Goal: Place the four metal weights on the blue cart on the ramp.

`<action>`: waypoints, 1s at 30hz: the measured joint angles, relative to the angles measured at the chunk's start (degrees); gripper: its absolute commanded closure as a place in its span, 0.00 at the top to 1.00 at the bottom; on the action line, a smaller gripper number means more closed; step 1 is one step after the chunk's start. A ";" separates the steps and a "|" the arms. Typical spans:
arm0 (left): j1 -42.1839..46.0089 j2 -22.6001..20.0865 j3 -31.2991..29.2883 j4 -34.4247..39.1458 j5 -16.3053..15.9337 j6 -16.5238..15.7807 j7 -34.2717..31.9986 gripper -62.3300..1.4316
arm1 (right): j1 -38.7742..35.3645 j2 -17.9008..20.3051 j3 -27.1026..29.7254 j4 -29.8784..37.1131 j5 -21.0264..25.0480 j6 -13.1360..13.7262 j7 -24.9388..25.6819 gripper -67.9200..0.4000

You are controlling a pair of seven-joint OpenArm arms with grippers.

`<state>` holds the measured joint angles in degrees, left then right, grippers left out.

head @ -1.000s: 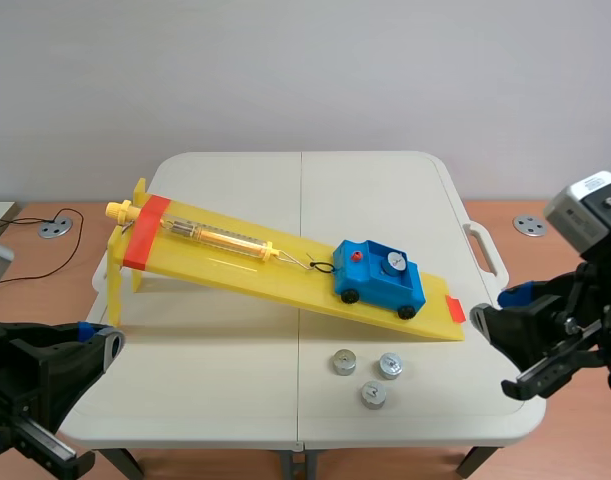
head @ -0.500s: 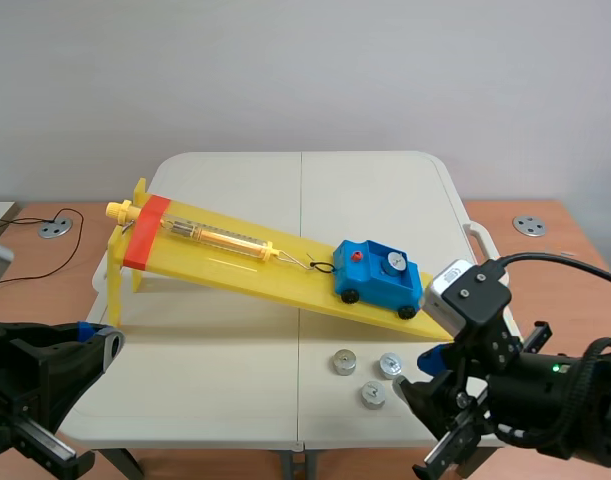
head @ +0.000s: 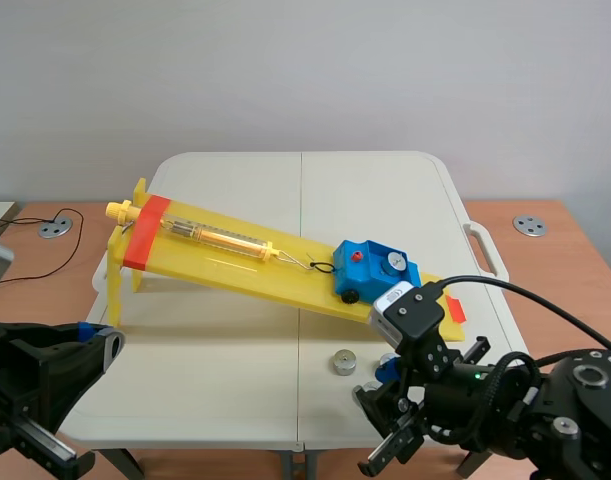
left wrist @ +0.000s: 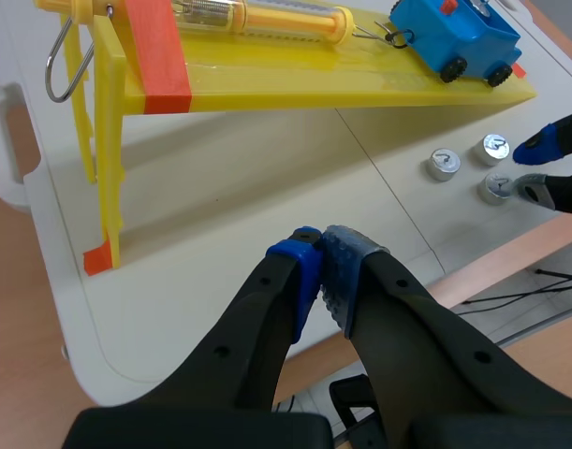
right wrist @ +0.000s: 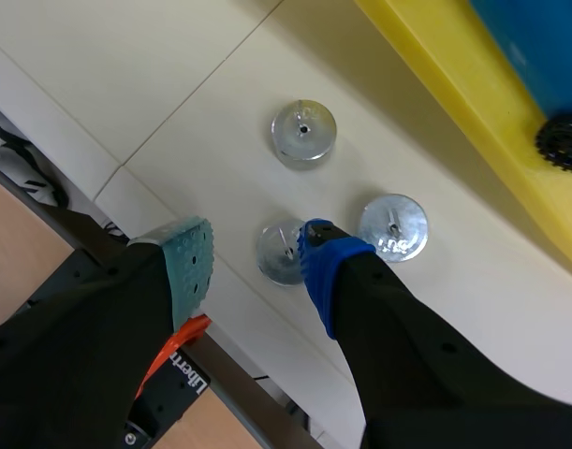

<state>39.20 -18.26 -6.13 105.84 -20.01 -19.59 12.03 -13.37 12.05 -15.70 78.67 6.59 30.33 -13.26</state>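
Three metal weights lie near the surface's front edge; we hold our right pincer partly open over one; our left pincer is closed, empty, by the front-left corner.

A white folding table with a carry handle stands before a pale wall. A yellow, clear-tubed spring scale lies tilted above it. Metal grommets sit in the brown wooden desks on both sides, and a black cable runs by the left one.
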 measured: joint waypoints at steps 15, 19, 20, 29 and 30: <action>0.00 0.00 0.00 0.00 0.00 0.00 -0.02 0.10 | 0.48 -1.16 -1.70 -2.80 -2.45 -4.61 4.24 0.34; 0.00 0.00 0.00 0.00 0.00 0.00 -0.02 0.10 | 0.50 -1.90 -1.73 -4.59 -2.75 -4.68 4.24 0.34; 0.00 0.00 0.00 0.00 0.00 0.00 -0.02 0.10 | 0.48 -1.95 -1.73 -4.98 -2.75 -4.68 4.26 0.34; 0.00 0.00 0.00 0.00 0.00 0.00 -0.02 0.10 | 0.50 -2.05 -1.73 -5.14 -2.73 -5.97 4.42 0.27; 0.00 0.00 0.00 0.00 0.00 0.00 -0.02 0.10 | 0.50 -2.05 -1.73 -5.14 -2.73 -6.12 4.42 0.24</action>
<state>39.20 -18.26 -6.13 105.84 -20.01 -19.59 12.01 -12.86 10.00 -17.43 73.54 3.86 24.21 -8.84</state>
